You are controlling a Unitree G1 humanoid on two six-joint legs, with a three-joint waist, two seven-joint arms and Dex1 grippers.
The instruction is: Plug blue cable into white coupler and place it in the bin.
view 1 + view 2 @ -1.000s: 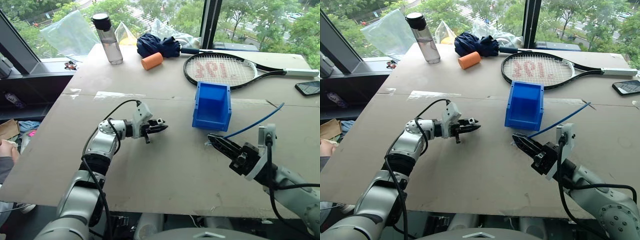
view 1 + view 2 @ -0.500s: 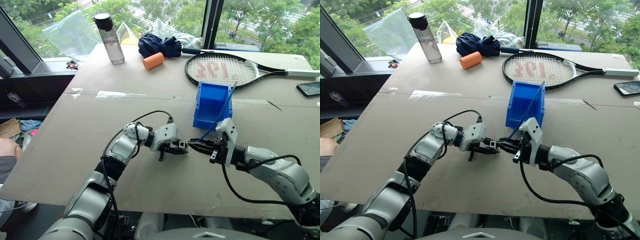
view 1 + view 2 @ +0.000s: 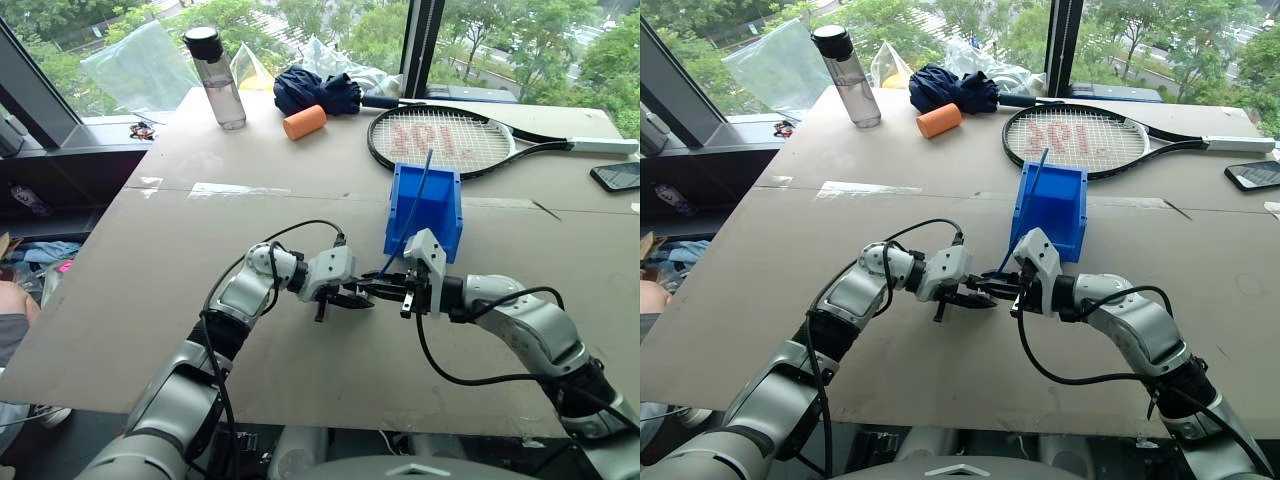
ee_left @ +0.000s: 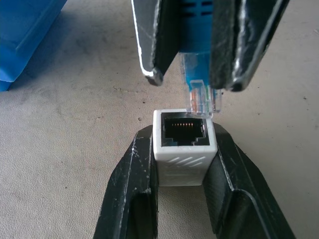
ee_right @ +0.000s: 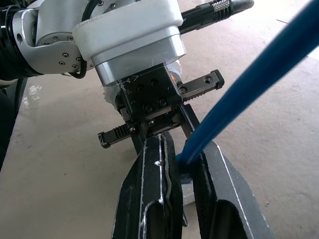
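My left gripper (image 4: 183, 133) is shut on the white coupler (image 4: 183, 159), whose dark socket faces the right gripper. My right gripper (image 4: 193, 82) is shut on the blue cable (image 5: 249, 84) just behind its clear plug (image 4: 200, 99). The plug tip sits at the coupler's rim, slightly off to one side and not inside the socket. In the head views the two grippers meet tip to tip over the table, left gripper (image 3: 350, 298) and right gripper (image 3: 388, 291). The free cable (image 3: 415, 200) rises in front of the blue bin (image 3: 440, 225), which stands just behind the grippers.
A tennis racket (image 3: 450, 135) lies behind the bin. At the far end stand a water bottle (image 3: 215, 75), an orange roll (image 3: 304, 121) and a dark blue cloth (image 3: 315, 88). A phone (image 3: 617, 176) lies at the right edge.
Both hands came together from apart. The right gripper carried the cable leftward to the left gripper, and the cable's free end swung up over the bin.
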